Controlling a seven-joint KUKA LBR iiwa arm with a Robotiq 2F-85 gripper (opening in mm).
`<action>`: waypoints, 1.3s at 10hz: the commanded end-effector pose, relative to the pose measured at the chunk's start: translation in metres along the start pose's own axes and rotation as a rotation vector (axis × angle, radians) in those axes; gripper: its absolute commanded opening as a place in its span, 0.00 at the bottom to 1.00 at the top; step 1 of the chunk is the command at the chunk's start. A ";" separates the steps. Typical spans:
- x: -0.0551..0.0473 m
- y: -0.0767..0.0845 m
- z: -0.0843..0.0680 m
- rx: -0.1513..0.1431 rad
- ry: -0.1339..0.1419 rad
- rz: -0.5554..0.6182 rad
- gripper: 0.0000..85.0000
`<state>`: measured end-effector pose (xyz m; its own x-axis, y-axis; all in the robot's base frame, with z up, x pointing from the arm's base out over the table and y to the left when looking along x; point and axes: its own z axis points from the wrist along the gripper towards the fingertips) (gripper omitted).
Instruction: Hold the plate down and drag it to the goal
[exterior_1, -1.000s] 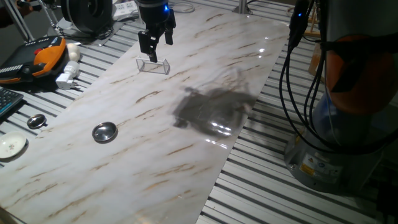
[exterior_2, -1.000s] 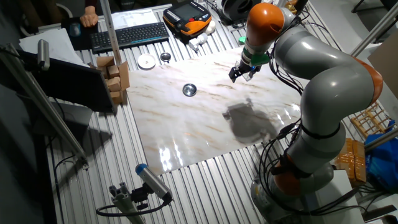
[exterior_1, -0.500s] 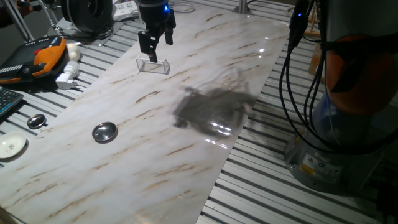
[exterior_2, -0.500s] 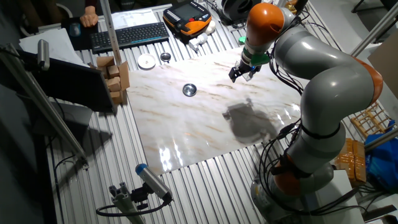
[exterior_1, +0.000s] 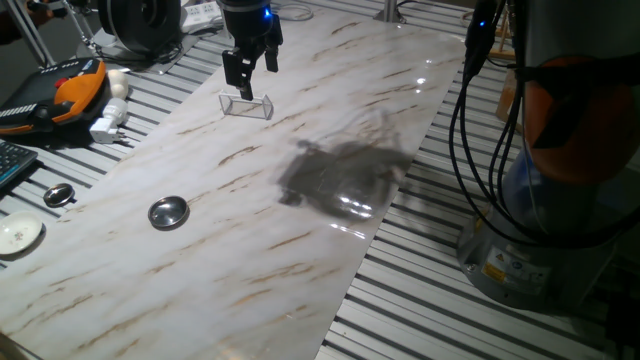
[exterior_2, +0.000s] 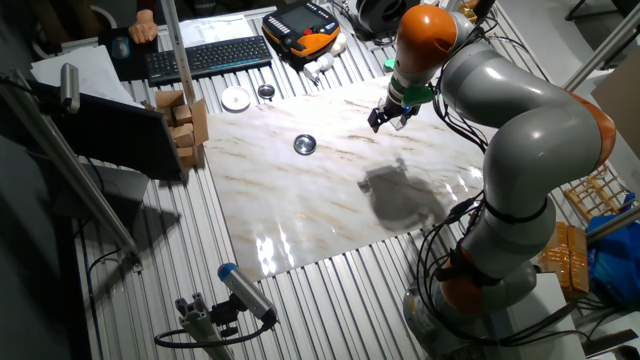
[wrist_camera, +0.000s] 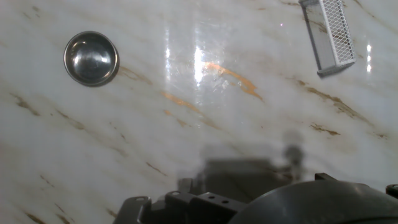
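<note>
Approach step, no contact yet. Gripper (exterior_1: 248, 70) up in the air at the far end of the marble board (exterior_1: 330, 130), well above and to one side of the clear bracket (exterior_1: 246, 105); fingers wide apart, pinching nothing. Plate (exterior_1: 168, 212) flat near the board's left edge, well apart from the gripper, close to the white disc (exterior_1: 18, 234). Next, likely: cross over, come down on the plate, press.

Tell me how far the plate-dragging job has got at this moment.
Nothing looks done: the plate lies untouched on the marble board, far from the goal. The gripper hangs high up, off to one side of the goal, jaws apart, holding nothing. Left: reaching the plate, pressing down on it and dragging it across to the goal.
</note>
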<state>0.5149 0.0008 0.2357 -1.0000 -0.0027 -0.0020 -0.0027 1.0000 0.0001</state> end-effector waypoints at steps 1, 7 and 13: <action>0.000 0.000 0.000 0.002 0.046 0.004 0.00; -0.001 0.001 -0.003 0.006 0.045 0.005 0.00; -0.003 0.005 -0.003 0.003 0.043 0.010 0.00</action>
<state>0.5181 0.0062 0.2390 -0.9991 0.0066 0.0410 0.0065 1.0000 -0.0020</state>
